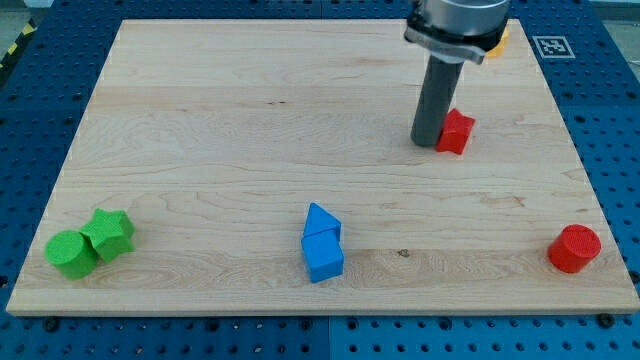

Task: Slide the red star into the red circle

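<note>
The board (250,110) is pale, straight-grained wood, lying on a blue perforated table (20,140). The blocks look like matte, chunky solids with flat tops. The red star (456,131) sits in the upper right part of the board; its points are blunt, and its left side is hidden behind the rod (437,95), so which way it points and any long axis cannot be made out. The rod is a smooth dark grey cylinder hanging from a lighter metallic collar that the view's top edge cuts off. The arm has no jaws. Its tip (429,143) rests on the board, touching or just beside the star's left side.

The red circle (574,248), a short cylinder, stands near the lower right corner, well apart from the star. At the lower left, a green cylinder (71,254) touches a green star (110,233). At bottom centre, a blue triangular block (321,221) abuts a blue cube-like block (324,258) below it. A sliver of orange-yellow block (497,45) peeks from behind the collar, its shape unreadable. A black-and-white marker tag (552,46) lies on the table by the board's top right corner.
</note>
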You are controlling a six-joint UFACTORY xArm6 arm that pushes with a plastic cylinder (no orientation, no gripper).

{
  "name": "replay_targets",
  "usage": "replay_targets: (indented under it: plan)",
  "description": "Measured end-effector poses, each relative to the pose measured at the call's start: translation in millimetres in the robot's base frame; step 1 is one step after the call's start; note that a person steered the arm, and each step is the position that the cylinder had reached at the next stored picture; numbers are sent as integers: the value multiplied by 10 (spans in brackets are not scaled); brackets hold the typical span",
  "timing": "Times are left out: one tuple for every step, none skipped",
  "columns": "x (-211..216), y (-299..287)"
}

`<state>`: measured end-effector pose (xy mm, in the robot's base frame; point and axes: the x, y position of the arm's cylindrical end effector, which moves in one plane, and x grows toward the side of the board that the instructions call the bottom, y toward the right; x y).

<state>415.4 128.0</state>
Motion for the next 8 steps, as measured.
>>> replay_targets:
  plan:
    - [-300,20]
    - [-459,186]
    - [-333,337]
    - [-75,416]
    - [60,540]
    - [221,540]
    - [320,524]
    - [323,403]
